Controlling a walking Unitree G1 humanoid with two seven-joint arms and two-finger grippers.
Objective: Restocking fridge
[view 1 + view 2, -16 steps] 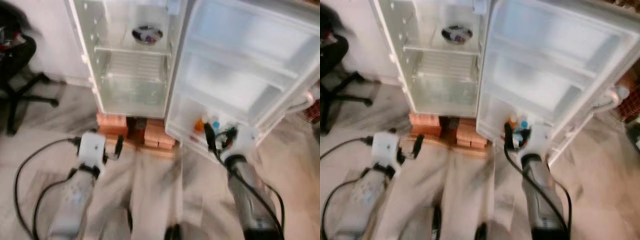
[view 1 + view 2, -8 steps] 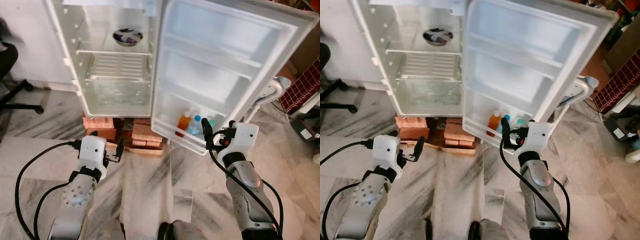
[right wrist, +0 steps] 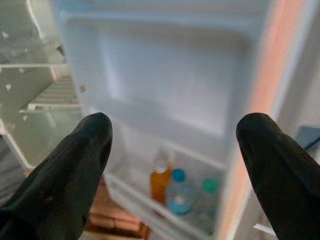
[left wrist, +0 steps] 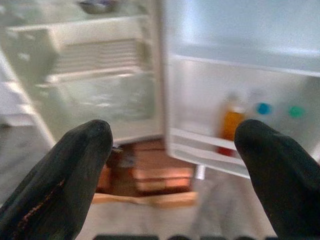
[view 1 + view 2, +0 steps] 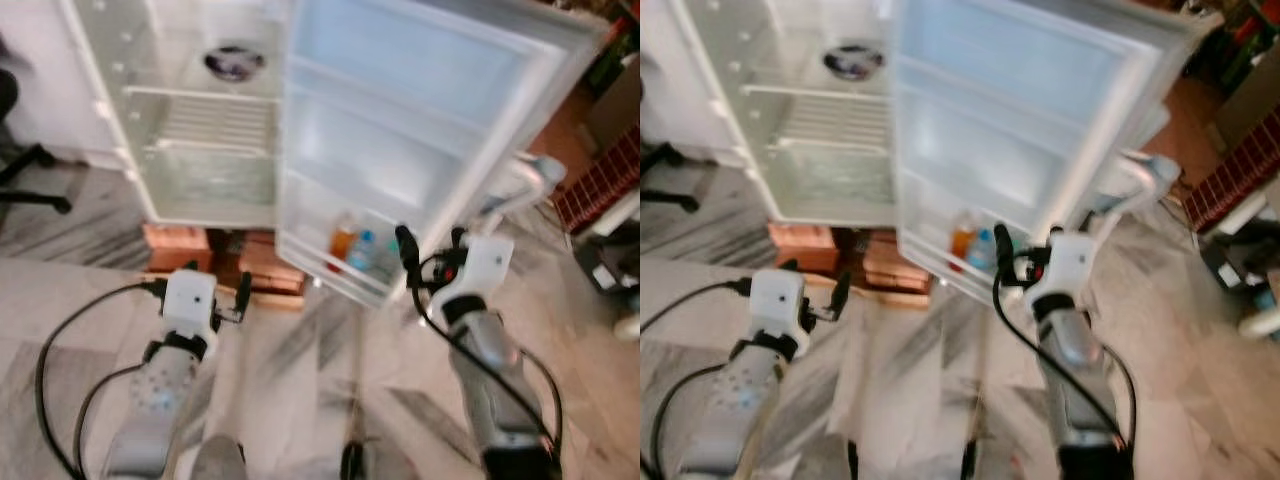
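**White fridge door wide open, your view has swung right**

White plastic is most of what you face: the fridge [image 5: 200, 140] stands open on brick blocks [image 5: 235, 258], its door [image 5: 420, 130] swung out to the right. Compared with a moment ago the whole picture has slid left and blurred again, so your head or body has turned; the fridge itself has not moved. Three bottles sit in the door's lowest shelf: an orange bottle [image 5: 342, 240], a blue-capped bottle [image 5: 364, 250] just beside it, and a green-capped bottle [image 3: 209, 197] further right. A bowl [image 5: 233, 63] rests on the upper shelf inside. Your left gripper [image 5: 238, 298] hovers low near the bricks, fingers spread and empty. Your right gripper [image 5: 428, 262] hangs just in front of the bottle shelf, also spread wide, holding nothing. With both tools bare, you probably need to fetch more stock.
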